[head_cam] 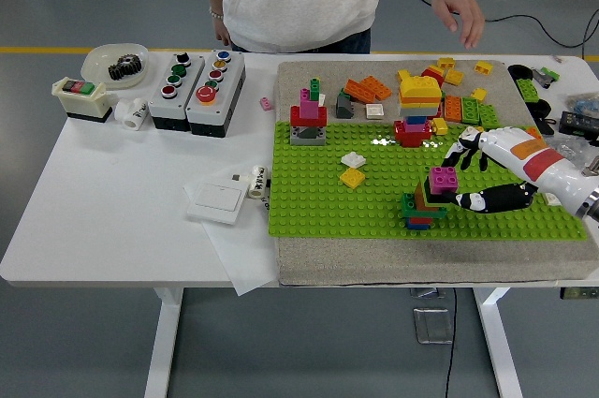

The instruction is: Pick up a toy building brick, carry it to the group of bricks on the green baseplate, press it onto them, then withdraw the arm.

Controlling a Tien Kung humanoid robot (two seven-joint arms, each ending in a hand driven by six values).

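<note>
A magenta brick (442, 179) sits on top of a small stack (423, 207) of brown, green, red and blue bricks on the green baseplate (328, 201), right of its middle. My right hand (458, 177) comes in from the right edge and is open just to the right of that stack. Its fingers (461, 151) are spread above the magenta brick and its thumb (468, 199) lies below it. I see no grip on the brick. My left arm is out of view.
On the baseplate stand a tall yellow-topped tower (418, 110), a red and magenta stack (308, 117) and a yellow and white pair (353, 170). Loose bricks (367, 89) lie behind. Button boxes (197, 81) stand at left. A person's hand (460, 10) hovers over the far edge.
</note>
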